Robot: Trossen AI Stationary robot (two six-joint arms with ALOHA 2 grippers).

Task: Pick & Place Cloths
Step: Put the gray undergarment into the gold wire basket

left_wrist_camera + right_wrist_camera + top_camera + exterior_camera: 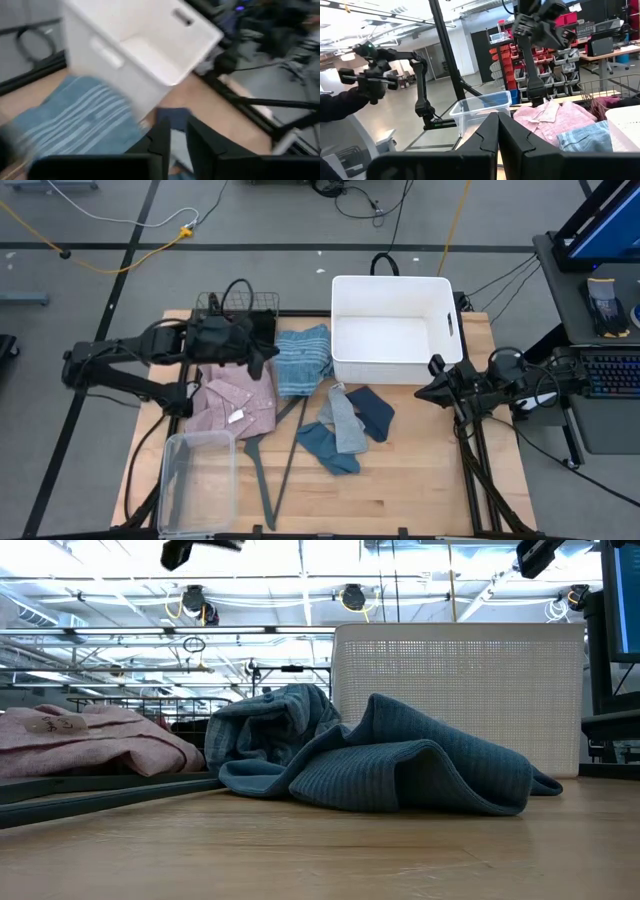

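The left gripper (268, 355) hovers above the blue striped towel (302, 360), its fingers a narrow gap apart and holding nothing. The pink checked shirt (236, 402) lies beside that towel on the wooden surface (400, 480). Teal, pale grey-blue and navy cloths (345, 425) sit piled before the white bin (392, 328) (bare inside). The right gripper (425, 391) waits pinched closed at the surface's right edge.

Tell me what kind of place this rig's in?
Probably a robotics lab or workshop: exposed ceiling trusses with strip lights, red parts bins on shelving, a keyboard workstation beside the wooden table, cables across the floor.
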